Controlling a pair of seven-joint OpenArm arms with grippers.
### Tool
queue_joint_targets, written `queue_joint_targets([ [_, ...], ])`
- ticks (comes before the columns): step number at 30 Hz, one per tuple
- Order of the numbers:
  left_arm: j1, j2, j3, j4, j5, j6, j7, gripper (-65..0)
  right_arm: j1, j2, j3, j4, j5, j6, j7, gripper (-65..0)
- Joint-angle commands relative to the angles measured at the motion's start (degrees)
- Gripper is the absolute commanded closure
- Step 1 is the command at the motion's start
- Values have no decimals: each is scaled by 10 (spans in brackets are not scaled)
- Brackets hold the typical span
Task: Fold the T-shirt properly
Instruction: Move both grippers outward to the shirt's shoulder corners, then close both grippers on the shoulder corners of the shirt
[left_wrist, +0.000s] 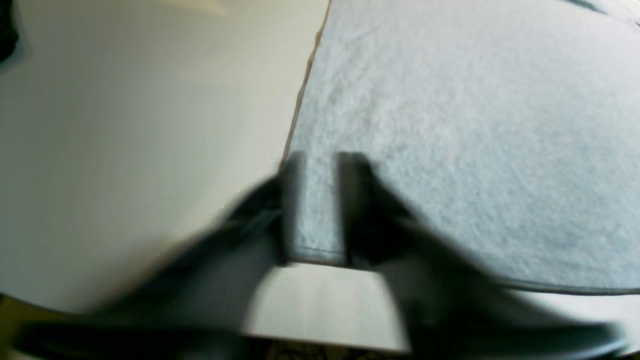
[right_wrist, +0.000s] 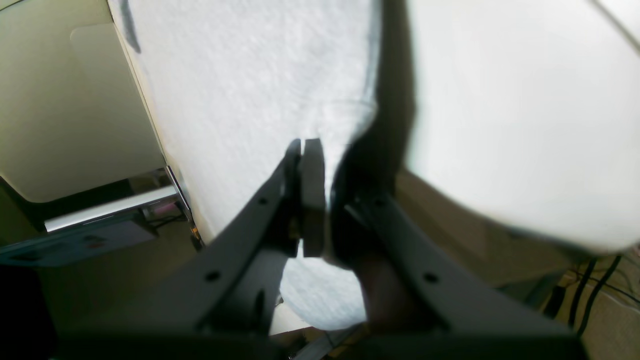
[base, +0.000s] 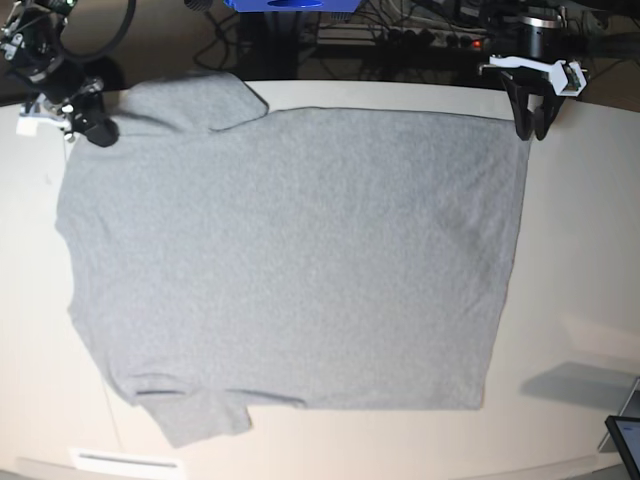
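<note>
- Nearest the lens on my left wrist, my left gripper (left_wrist: 316, 210) has its two dark fingers parted, hovering well above the corner of the large heather-grey cotton T-shirt (left_wrist: 450, 150); nothing lies between them.
- My right gripper (right_wrist: 312, 195) is pinched shut on a bunch of the same shirt's fabric, which spills below the fingertips.
- In the base view the T-shirt (base: 290, 260) lies spread, plain side up, on the pale cream table (base: 580, 280), filling its middle; the right gripper (base: 92, 128) sits at its 10 o'clock corner and the left gripper (base: 530, 125) at its 1 o'clock corner.
- Risk, as I judge it: if I lift now, only one corner rises; the shirt would skew and fold crooked.
- Closing the left too shallow could catch just the hem edge, which might slip out.
- My right pinch may hold a single layer, leaving the lower one dragging.
</note>
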Motion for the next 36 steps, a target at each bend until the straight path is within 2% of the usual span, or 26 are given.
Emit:
queue_joint_targets([
  [1,9,-4,-4,8,-3,1,-16,-249,-2,6,3,7,13,3,1,-3],
  [3,17,-4,-4,8,-4,1,-16,-328,-2,6,3,7,13,3,-1,-3],
  [5,24,-4,-5,8,-27,1,-16,-343,-2,6,3,7,13,3,-15,-3],
  [10,48,-24,-5,-6,-195,-2,-16,-349,-2,6,4,7,13,3,-23,-3],
  [12,47,-35,-1,-28,-244,-21,-15,-349,-2,6,4,7,13,3,-23,-3],
  [14,43,-36,-4,-44,-280,-65,-8,-349,-3,6,4,7,13,3,-23,-3],
  [16,29,-43,-5,-44,-313,-87,36,-349,-3,7,4,7,13,3,-24,-3],
  [18,19,-53,-12,-49,-347,-88,85,-346,-3,7,4,7,13,3,-24,-3],
  [23,-6,-36,-75,-47,-409,-89,188,-343,-3,7,4,7,13,3,-37,-3],
  [27,-9,-12,-133,-44,-435,-89,273,-343,-3,7,8,7,13,3,-39,-3],
  [31,-37,13,-176,-49,-435,-89,368,-343,-3,7,7,7,13,3,-39,-3],
  [36,-67,32,-215,-49,-435,-90,436,-343,-3,7,5,7,13,3,-39,-3],
])
